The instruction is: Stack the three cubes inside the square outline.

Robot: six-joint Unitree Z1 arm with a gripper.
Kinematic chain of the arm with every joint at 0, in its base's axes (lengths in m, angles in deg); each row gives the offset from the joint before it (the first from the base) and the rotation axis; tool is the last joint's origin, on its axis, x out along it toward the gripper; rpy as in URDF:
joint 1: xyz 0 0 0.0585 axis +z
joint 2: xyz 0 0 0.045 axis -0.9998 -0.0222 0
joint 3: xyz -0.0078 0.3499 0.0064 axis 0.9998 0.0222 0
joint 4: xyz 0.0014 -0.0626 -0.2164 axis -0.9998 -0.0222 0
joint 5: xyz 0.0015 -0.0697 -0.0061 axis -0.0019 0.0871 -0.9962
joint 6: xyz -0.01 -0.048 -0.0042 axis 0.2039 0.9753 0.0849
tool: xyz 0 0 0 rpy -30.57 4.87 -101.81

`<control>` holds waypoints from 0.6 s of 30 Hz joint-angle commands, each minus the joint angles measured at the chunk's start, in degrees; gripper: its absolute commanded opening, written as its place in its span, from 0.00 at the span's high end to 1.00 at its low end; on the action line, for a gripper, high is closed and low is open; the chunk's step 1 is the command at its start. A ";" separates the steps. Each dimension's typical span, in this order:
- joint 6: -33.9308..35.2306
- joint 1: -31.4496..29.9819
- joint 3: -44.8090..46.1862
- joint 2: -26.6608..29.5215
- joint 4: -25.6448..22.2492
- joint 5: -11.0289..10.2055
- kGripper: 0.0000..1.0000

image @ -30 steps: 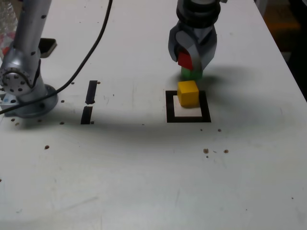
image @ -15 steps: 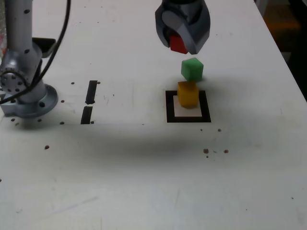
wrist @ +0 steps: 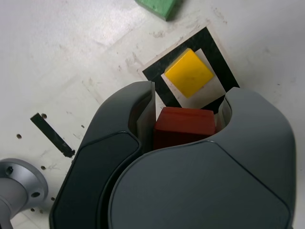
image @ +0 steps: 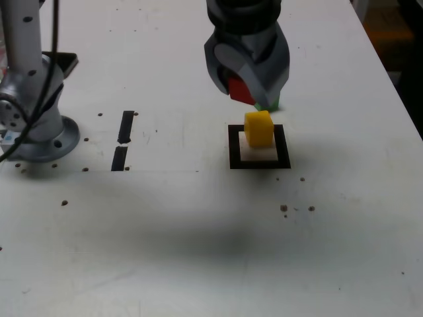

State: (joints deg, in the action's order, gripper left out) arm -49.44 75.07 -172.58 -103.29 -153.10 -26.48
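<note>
One surface: white table (image: 198, 251), scuffed, dotted with dark specks; dim room past its far right corner in the exterior view.
Arm base (image: 33, 125): grey, on the exterior view's left, cable partly cut off.
Gripper (image: 246, 89): pinching the red cube (wrist: 183, 128), raised above the table.
Square outline (image: 258, 162): one; yellow cube (image: 259, 127) inside it.
Green cube (wrist: 159, 5): outside the outline, mostly hidden behind the gripper.
Black strips (image: 123, 140): two.
Cubes: three.

Even, bright overhead lighting; a soft broad shadow lies on the near white table (image: 198, 264) (exterior view slightly grainy; wrist view sharp).
</note>
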 commanded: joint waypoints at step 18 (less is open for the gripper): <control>8.38 -9.43 0.97 -3.67 2.09 7.68 0.72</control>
State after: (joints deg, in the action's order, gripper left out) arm -41.08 65.75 -171.33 -106.68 -151.07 -18.85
